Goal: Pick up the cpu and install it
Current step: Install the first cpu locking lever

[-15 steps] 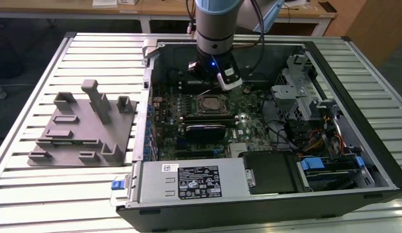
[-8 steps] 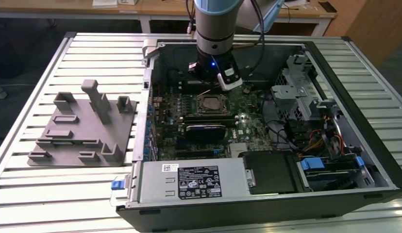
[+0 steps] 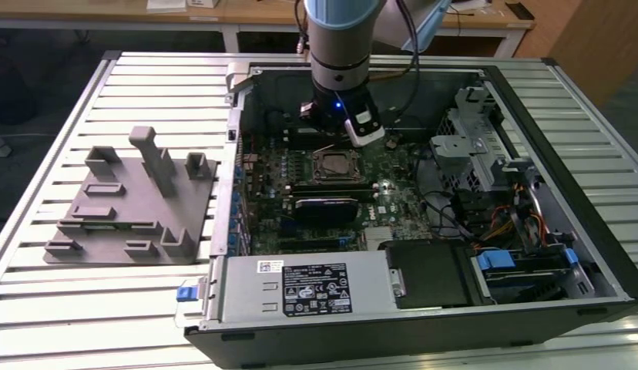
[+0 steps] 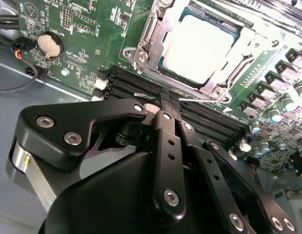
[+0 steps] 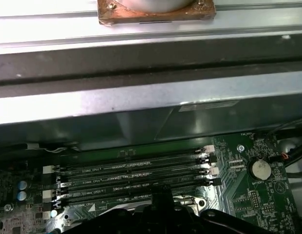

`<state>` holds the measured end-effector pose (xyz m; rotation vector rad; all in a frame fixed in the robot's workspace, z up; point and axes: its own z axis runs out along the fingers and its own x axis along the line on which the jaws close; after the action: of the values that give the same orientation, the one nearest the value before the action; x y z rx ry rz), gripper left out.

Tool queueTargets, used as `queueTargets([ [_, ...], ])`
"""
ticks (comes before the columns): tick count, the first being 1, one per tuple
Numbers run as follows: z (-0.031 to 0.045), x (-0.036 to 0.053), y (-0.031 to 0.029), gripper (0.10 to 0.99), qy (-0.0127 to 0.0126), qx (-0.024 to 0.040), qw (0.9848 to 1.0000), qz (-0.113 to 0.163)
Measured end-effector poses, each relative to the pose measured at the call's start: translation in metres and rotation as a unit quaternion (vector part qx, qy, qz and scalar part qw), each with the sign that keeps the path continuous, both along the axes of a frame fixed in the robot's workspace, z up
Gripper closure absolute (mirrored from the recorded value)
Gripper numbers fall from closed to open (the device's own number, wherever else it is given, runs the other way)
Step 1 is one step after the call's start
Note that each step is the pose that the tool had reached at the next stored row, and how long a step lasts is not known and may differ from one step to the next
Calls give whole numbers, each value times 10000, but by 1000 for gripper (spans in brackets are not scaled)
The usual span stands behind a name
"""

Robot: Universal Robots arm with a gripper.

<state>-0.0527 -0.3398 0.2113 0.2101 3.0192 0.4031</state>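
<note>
1. Your cpu (image 4: 202, 46) lies flat in its socket on the green board (image 4: 87, 29), inside the metal frame (image 4: 146, 41).
2. Your gripper (image 4: 166, 100) hangs over the black memory slots (image 4: 209, 117) just beside the socket, fingers pressed together, holding nothing.
3. The grey fixture (image 3: 134, 204) sits outside the computer case (image 3: 596, 254), on the exterior view's left.

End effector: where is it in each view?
Exterior view: end effector inside the case, over the motherboard, near the cpu.
Second wrist view: shut tips over the memory slots, cpu seated beyond.
First wrist view: tips at the same slots.
Shared landmark: memory slots, in both wrist views.
</note>
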Motion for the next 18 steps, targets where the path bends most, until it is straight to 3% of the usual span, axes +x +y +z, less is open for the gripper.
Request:
queueTargets([
  [7, -46, 0, 31, 980, 0, -238, 9997, -10],
  [18, -64, 40, 138, 980, 3, -377, 9992, -98],
])
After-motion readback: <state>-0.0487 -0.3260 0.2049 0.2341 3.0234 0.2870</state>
